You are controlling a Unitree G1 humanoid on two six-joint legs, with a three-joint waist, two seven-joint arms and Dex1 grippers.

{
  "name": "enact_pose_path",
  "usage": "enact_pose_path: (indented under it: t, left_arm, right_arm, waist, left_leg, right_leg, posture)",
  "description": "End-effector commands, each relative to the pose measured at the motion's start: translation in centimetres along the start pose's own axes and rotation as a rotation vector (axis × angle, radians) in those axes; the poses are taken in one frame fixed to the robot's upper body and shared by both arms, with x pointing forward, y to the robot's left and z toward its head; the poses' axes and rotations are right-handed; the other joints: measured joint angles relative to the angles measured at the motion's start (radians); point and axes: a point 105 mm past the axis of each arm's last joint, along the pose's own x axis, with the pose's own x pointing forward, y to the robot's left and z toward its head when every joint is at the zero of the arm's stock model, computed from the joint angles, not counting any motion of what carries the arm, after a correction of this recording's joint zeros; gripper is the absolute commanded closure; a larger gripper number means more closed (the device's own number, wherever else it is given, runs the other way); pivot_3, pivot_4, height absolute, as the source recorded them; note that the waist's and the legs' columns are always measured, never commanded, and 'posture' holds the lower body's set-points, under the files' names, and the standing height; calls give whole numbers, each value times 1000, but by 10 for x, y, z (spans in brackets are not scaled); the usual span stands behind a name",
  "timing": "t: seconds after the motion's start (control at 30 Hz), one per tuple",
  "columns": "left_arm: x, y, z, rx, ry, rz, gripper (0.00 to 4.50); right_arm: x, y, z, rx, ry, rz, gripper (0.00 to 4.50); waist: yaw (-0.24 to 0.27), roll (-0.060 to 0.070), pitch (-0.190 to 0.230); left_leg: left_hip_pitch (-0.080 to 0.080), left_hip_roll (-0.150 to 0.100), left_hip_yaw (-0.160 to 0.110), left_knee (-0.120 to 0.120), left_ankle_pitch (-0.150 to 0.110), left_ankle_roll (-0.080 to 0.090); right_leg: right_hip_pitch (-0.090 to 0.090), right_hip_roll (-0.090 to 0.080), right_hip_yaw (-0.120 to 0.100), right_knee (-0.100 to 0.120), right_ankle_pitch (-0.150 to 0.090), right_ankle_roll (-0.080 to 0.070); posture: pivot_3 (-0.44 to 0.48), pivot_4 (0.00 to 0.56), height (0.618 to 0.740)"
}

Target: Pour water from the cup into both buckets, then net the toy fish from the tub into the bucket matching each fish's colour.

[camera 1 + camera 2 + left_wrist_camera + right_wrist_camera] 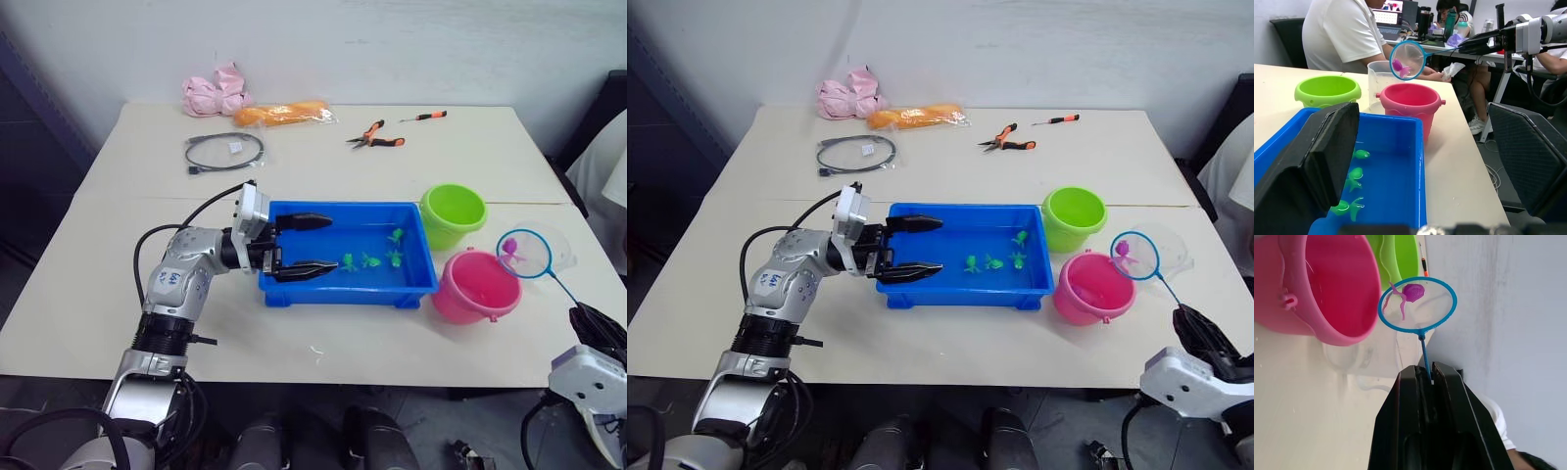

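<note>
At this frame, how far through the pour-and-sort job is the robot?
Pouring looks finished: the cup stands behind the pink bucket. In hand: the right gripper holds the net, carrying a pink fish, beside that bucket. The left gripper hovers over the tub, fingers open. Left: four green fish for the green bucket.

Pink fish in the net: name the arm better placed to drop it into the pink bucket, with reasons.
Right. The right gripper is shut on the net, which holds the pink fish beside the pink bucket. The left gripper is open over the tub.
</note>
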Motion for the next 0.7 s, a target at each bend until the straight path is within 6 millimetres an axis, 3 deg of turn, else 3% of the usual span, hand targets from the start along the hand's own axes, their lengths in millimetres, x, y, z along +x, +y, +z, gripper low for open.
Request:
enact_pose_path:
  t: [0.03,0.23,0.5,0.63,0.7]
  left_arm:
    - [2,-1,2,20,-14,-1,30]
    - [4,-2,1,20,-18,-1,30]
    - [6,-4,0,20,-17,-3,30]
    - [7,-5,0,17,-16,-6,30]
    - [8,-6,-1,18,-14,-10,30]
  right_arm:
    - [-5,6,-1,-78,8,-10,4500]
    - [-7,20,9,-149,-30,-32,4500]
    - [-14,22,-2,-126,32,-53,4500]
    - [-16,26,3,-117,9,-45,4500]
    - [-18,20,-6,-116,57,-88,4500]
  waist:
    - [0,0,0]
    - [-2,0,0]
    - [-4,0,0]
    - [-4,0,0]
    - [-4,0,0]
  left_leg:
    - [0,0,0,0,0,0]
    - [0,0,0,0,0,0]
    - [1,1,0,0,1,-1]
    - [1,0,0,0,1,-1]
    - [1,1,0,0,1,-1]
  right_leg:
    - [0,0,0,0,0,0]
    - [0,0,1,0,0,-1]
    - [0,0,1,2,-1,-2]
    - [0,0,2,2,-1,-2]
    - [0,0,2,2,-1,-2]
  posture:
    - [0,150,740]
    - [0,150,740]
    - [0,150,740]
    - [0,150,740]
    - [0,150,740]
